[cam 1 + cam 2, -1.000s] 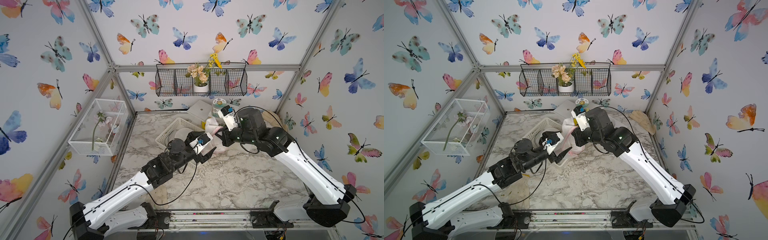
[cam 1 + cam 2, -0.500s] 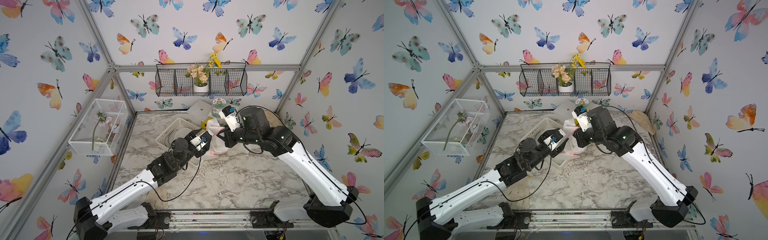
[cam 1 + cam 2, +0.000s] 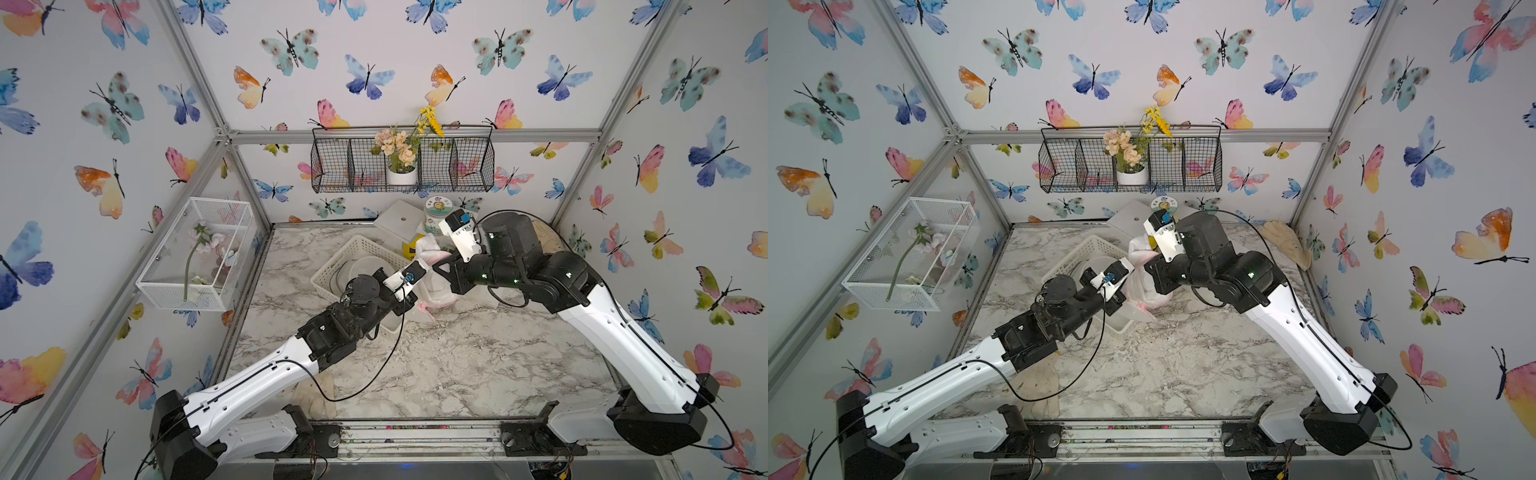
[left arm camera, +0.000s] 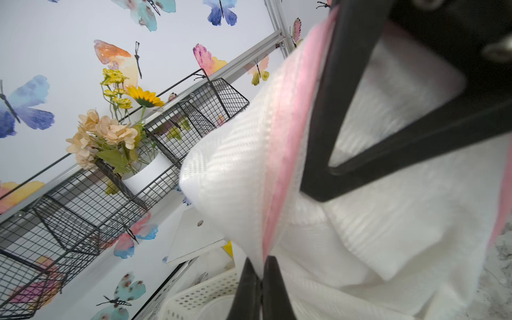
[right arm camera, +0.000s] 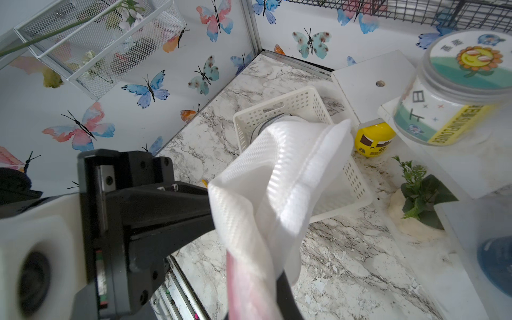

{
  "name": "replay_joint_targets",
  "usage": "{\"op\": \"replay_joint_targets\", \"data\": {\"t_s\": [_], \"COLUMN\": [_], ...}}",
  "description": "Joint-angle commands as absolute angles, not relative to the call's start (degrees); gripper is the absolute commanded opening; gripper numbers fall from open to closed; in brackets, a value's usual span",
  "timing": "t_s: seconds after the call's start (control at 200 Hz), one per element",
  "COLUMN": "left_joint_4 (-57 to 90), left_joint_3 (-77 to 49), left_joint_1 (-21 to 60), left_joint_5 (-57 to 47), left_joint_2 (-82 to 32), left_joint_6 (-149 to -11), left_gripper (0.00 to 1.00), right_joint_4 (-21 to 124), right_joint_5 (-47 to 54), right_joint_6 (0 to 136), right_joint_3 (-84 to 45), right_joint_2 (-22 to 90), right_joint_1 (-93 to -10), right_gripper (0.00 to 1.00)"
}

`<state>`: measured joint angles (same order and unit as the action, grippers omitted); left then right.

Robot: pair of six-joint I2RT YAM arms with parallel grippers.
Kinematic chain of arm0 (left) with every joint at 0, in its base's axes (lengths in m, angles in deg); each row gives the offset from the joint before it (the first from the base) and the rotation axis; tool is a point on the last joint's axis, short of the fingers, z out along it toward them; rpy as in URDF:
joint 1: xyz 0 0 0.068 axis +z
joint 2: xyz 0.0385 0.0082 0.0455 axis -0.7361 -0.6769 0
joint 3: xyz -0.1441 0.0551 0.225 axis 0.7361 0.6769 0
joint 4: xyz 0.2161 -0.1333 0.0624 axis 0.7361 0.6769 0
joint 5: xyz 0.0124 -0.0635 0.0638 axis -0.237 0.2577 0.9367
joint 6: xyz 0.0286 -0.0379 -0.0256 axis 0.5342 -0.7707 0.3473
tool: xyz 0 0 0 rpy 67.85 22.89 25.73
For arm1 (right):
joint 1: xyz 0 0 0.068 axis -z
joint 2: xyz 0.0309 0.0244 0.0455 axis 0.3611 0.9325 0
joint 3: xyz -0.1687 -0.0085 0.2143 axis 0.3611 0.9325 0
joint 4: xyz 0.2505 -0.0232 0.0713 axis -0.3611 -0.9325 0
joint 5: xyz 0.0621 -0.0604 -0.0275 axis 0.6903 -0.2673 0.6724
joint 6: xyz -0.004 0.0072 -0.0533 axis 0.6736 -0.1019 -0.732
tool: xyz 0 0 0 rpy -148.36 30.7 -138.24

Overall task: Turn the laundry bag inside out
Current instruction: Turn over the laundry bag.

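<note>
We see the white mesh laundry bag (image 4: 235, 171), pink-trimmed, bunched over the marble table (image 3: 457, 365) beside the white basket (image 3: 357, 245). Left gripper (image 4: 260, 267) pinches its seam; right gripper (image 5: 266, 293) seems clamped on its rim too.

Butterfly walls (image 3: 374, 41), marble tbl (image 3: 478, 353).

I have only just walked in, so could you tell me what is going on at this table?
A white mesh laundry bag with pink trim is held up over the marble tabletop, beside a white perforated plastic basket. The left arm's fingers are shut on the bag's pink-edged seam; the right arm's fingers are shut on another fold. The bag hangs bunched; how far it is turned is unclear.
</note>
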<state>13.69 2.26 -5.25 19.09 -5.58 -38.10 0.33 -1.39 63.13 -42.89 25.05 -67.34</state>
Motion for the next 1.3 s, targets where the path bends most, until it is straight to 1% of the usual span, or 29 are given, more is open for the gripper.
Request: {"op": "replay_joint_targets", "data": {"t_s": [0.0,0.1,0.165,0.35,0.491,0.626,0.736,0.931,0.966,1.001,1.046,1.116,1.146,1.251,1.266,1.276,1.281,1.296], "left_joint_4": [13.05,13.80,15.95,26.88,33.89,36.11,34.92,34.18,34.33,34.58,34.77,34.58,34.15,31.60,30.98,30.58,30.40,29.70], "left_joint_3": [0.07,-2.07,-4.67,-15.95,-21.57,-21.46,-20.17,-17.61,-17.17,-16.66,-16.02,-14.73,-14.20,-12.40,-11.99,-11.73,-11.52,-10.95], "left_joint_1": [-5.51,-5.51,-5.35,-2.49,2.05,7.06,9.39,11.84,12.58,13.29,13.94,14.69,14.70,14.70,14.70,14.70,14.70,14.70], "left_joint_5": [21.14,20.54,19.69,14.41,9.39,7.35,3.63,-7.68,-10.10,-12.13,-12.23,-11.95,-10.99,-6.89,-6.33,-5.98,-5.80,-5.20], "left_joint_2": [-3.95,-2.60,-2.65,-7.91,-13.04,-16.04,-16.53,-16.85,-17.04,-17.21,-17.38,-17.17,-16.51,-12.87,-12.09,-11.57,-11.32,-10.46], "left_joint_6": [-38.05,-39.26,-40.28,-47.47,-52.15,-55.87,-57.47,-59.31,-59.95,-60.40,-61.20,-61.28,-61.46,-61.95,-62.03,-62.06,-62.09,-62.09], "left_gripper": [0.00,0.00,0.00,0.00,0.00,0.00,0.00,0.00,0.04,0.12,0.31,0.51,0.57,0.71,0.74,0.81,0.83,0.85], "right_joint_4": [-3.86,-7.21,-8.41,-5.17,-2.43,3.49,7.34,9.85,10.59,11.59,12.85,15.07,15.95,18.36,18.63,18.69,18.69,18.70], "right_joint_5": [-7.05,-10.71,-9.91,3.21,10.30,16.08,18.01,18.82,18.98,19.11,19.70,19.87,18.90,14.77,13.86,13.20,12.84,11.55], "right_joint_6": [62.34,59.78,56.50,46.22,40.30,35.04,32.52,30.93,30.63,30.39,30.46,32.65,34.53,41.34,42.04,42.58,42.83,43.69], "right_joint_3": [-43.84,-41.75,-38.73,-28.65,-25.29,-20.18,-16.95,-16.93,-16.75,-16.52,-16.39,-16.38,-16.23,-14.25,-13.79,-13.47,-13.30,-12.93], "right_joint_2": [24.49,25.33,25.72,22.33,18.11,10.73,5.87,5.86,5.81,5.77,5.77,6.30,6.72,7.80,7.88,7.93,7.99,7.97], "right_joint_1": [-67.40,-67.44,-67.41,-67.47,-67.43,-67.47,-67.40,-67.43,-67.42,-67.42,-67.40,-67.41,-67.44,-67.40,-67.40,-67.40,-67.40,-67.40], "right_gripper": [0.02,0.02,0.02,0.02,0.02,0.02,0.03,0.03,0.03,0.03,0.03,0.03,0.03,0.03,0.03,0.03,0.03,0.02]}}
